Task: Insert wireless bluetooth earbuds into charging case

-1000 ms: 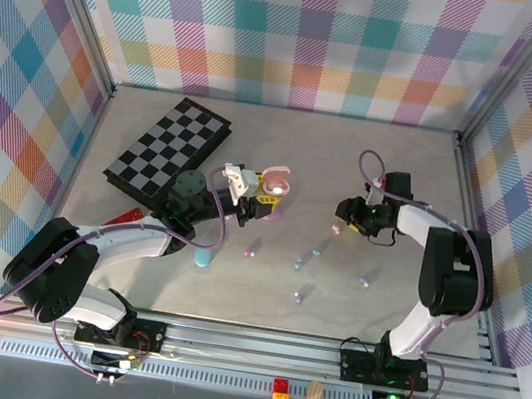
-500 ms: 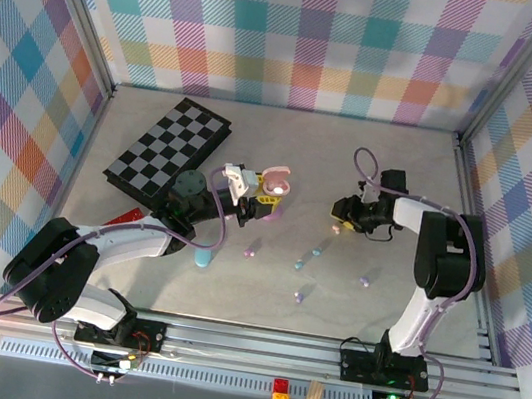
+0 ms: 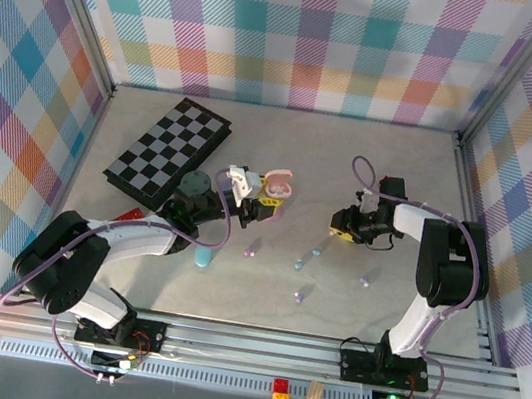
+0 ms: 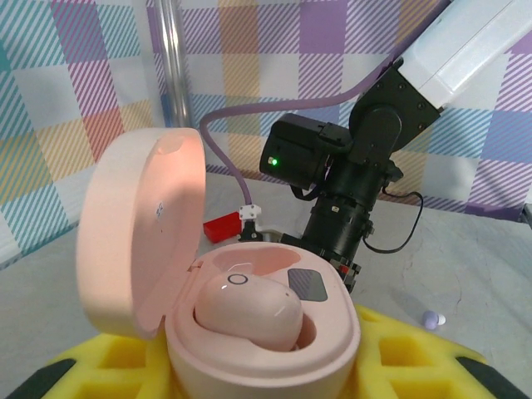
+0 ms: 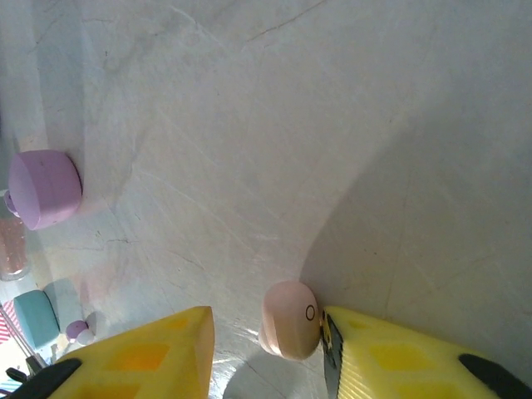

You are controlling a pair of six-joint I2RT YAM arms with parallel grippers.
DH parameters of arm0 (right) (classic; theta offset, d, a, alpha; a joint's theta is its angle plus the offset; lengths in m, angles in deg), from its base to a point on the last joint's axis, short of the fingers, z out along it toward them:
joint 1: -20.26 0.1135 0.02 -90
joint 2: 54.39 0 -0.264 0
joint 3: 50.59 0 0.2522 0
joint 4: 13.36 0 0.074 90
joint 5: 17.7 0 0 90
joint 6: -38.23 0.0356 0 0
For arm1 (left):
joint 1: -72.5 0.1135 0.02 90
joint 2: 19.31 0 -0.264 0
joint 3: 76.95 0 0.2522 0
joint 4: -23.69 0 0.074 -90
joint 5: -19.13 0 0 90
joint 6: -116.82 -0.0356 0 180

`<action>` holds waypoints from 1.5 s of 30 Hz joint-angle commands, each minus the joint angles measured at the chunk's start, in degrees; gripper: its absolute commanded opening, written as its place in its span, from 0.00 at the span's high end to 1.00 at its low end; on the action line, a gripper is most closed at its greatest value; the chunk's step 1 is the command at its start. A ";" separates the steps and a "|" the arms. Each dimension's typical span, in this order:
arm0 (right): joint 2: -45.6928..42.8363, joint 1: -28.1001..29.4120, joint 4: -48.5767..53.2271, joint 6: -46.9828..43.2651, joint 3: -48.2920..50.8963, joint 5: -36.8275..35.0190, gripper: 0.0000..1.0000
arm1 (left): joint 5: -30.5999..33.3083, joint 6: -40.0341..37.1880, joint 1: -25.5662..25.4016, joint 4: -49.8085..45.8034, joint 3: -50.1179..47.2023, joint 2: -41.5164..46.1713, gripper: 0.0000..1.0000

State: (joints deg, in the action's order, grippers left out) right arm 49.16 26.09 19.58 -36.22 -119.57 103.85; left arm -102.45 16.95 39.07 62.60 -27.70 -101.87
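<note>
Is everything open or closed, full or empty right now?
pink charging case: lid open, one slot filled, one empty.
earbud in the case: seated in its slot.
earbud on the table: loose, touching one right gripper finger.
left gripper: shut on the pink charging case.
right gripper: open around the loose earbud.
chessboard: folded shut.

table [image 3: 373, 166] grey | chessbd [image 3: 167, 151] far L | earbuds [image 3: 303, 262] scattered ctr | teal case [image 3: 202, 256] near-ctr
</note>
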 commanded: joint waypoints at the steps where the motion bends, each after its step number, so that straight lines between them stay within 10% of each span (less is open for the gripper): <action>1: 1.19 0.91 1.90 -0.57 -1.01 0.41 0.63 | -1.30 0.49 0.66 2.82 0.73 0.54 0.74; 21: 2.33 2.59 2.71 2.54 -2.35 -3.78 0.77 | -1.30 -0.15 0.65 1.83 0.13 1.60 0.73; 45: -23.52 9.14 13.75 -6.29 -5.80 -5.13 0.78 | -1.75 -0.77 0.73 0.78 0.20 0.56 0.73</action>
State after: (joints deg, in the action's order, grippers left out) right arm 28.37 33.26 27.47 -39.50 -121.60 98.59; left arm -102.91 16.89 39.33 62.53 -27.79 -101.55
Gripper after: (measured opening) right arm 0.225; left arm 0.356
